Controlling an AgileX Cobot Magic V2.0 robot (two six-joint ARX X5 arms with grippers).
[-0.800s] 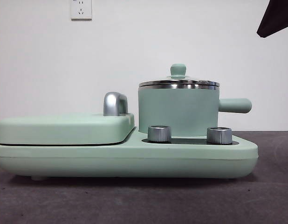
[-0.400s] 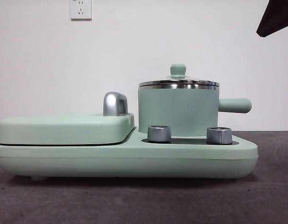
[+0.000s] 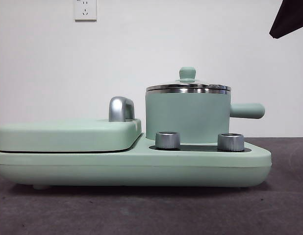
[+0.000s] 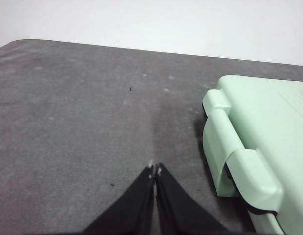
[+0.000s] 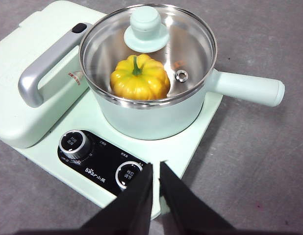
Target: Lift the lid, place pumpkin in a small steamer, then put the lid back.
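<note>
The small steamer (image 5: 156,117) stands on the right half of the green appliance and is also seen side-on in the front view (image 3: 187,115). The lid (image 5: 146,29) sits closed on its rim (image 3: 188,87). Through the glass, the pumpkin (image 5: 139,78) lies inside the pot, stem up. My right gripper (image 5: 157,166) hovers off the front right corner of the appliance, shut and holding nothing. My left gripper (image 4: 155,169) is shut over bare grey table, off to the side of the appliance's end (image 4: 259,142).
A flat green cover with a chrome handle (image 5: 38,78) fills the appliance's other half (image 3: 68,134). Two steel knobs (image 5: 74,143) (image 5: 128,175) sit in front of the pot. The pot's side handle (image 5: 247,88) sticks outward. A dark arm tip (image 3: 289,17) shows at a top corner.
</note>
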